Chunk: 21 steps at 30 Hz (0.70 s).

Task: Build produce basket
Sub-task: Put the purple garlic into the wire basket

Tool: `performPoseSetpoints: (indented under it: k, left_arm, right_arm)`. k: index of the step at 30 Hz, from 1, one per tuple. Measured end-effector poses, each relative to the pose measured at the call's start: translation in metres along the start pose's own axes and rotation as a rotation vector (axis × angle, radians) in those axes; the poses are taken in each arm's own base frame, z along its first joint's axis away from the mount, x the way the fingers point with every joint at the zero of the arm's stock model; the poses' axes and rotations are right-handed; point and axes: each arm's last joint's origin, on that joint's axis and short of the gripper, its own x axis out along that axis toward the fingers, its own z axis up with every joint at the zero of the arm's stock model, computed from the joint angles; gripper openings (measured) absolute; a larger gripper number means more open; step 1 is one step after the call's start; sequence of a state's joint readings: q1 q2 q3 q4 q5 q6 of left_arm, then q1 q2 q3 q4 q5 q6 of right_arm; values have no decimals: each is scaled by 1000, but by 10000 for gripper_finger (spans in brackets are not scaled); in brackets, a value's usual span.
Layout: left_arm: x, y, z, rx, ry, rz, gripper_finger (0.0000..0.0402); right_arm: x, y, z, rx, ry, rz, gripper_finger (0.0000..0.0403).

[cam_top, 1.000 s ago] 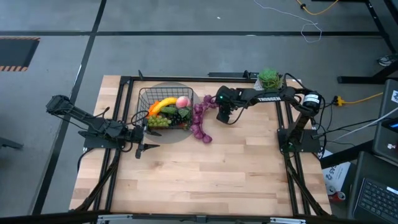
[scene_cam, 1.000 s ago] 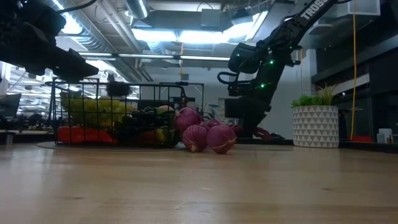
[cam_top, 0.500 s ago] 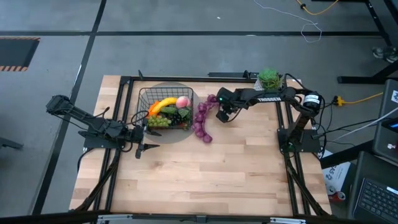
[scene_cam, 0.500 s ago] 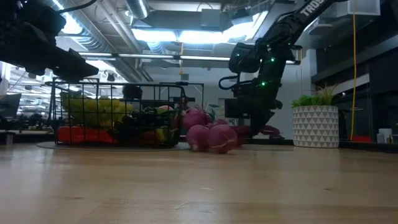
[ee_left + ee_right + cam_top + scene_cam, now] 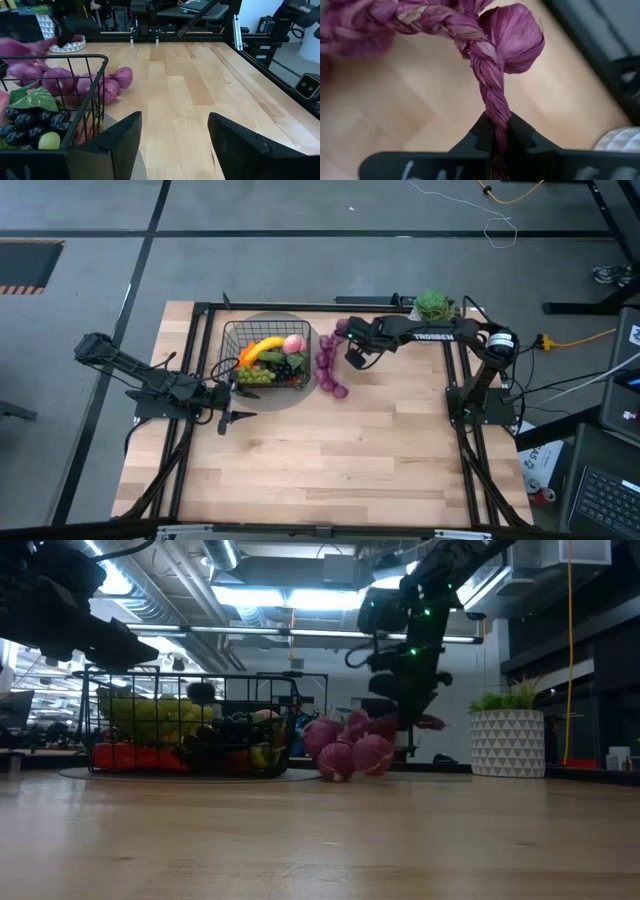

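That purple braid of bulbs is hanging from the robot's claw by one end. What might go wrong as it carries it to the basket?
The right gripper pinches only the thin braided stem, so the purple string of bulbs might slip free. Its lower bulbs sit at table level, below the top of the basket, so they may catch on its wall. The basket is already heaped with produce, so the string might spill off.

Basket at table centre-left, string of bulbs just beside it at 3 o'clock, potted plant at 2 o'clock, left gripper at 7 o'clock.
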<state>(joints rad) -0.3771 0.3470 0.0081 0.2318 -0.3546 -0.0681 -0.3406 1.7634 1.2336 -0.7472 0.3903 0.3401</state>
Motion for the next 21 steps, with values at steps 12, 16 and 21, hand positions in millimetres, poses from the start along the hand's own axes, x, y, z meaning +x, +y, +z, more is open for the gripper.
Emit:
performPoseSetpoints:
  k: [12,16,21]
  left_arm:
    - [0,0,0,0,0,0,225]
    - [0,0,0,0,0,0,225]
    - [0,0,0,0,0,0,225]
  right_arm:
    - [-55,7,39,82,-286,-273,15]
    - [-79,11,52,63,-369,-291,15]
    - [-117,15,67,65,-500,-382,15]
